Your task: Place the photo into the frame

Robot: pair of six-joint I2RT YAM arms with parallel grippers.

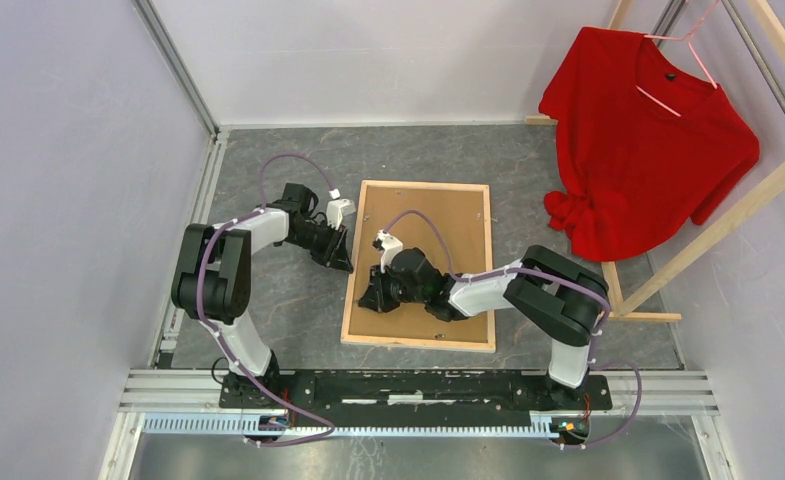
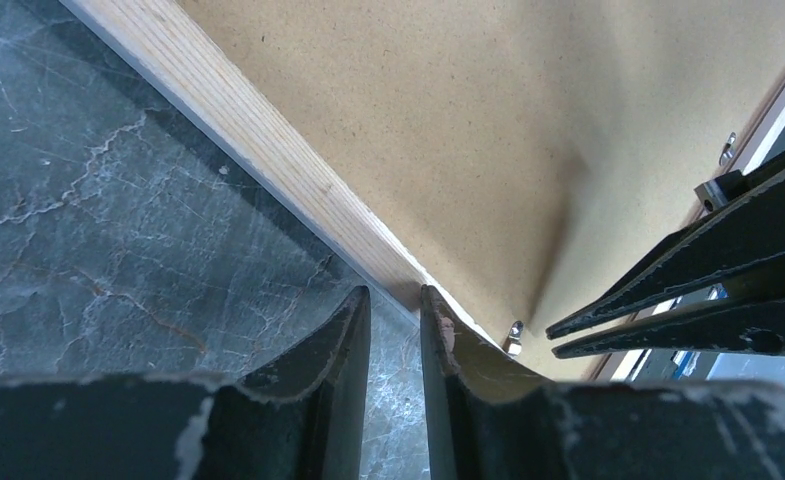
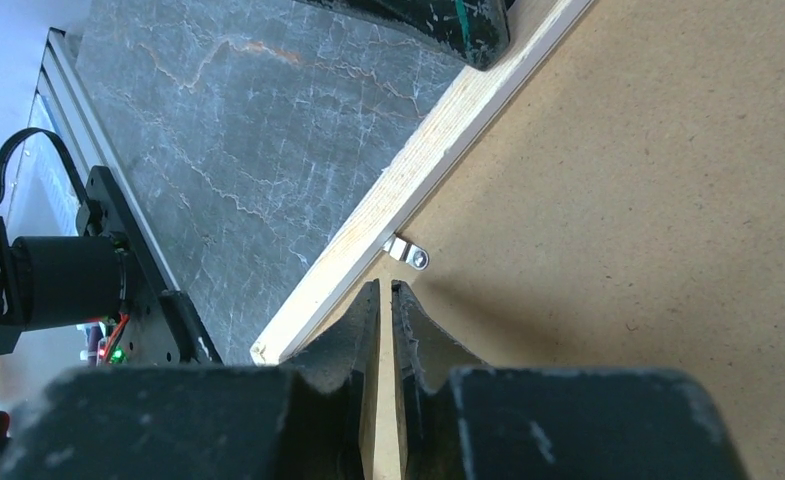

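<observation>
The left gripper (image 2: pixel 396 305) has its jaws a little apart. Only the grey table (image 2: pixel 88 220) shows in the gap, so it holds nothing. Its tips sit at the outer side of the frame (image 2: pixel 248 125), against the left rail. The right gripper (image 3: pixel 385 295) is almost closed, with only a thin slit, and it is empty. It points down at the brown backing board (image 3: pixel 648 200), just beside a small metal clip (image 3: pixel 408 252).

The frame lies flat on the table with its bare wood back up, and the board fills its opening. The photo I cannot see in any view, and I cannot tell whether it lies under the board.

The frame looks light and stiff but thin, so I would pinch one rail across its width. The clip is small and probably needs a sideways push from one fingertip. The photo, being paper, should bend and crease easily, so it is best taken by an edge.
</observation>
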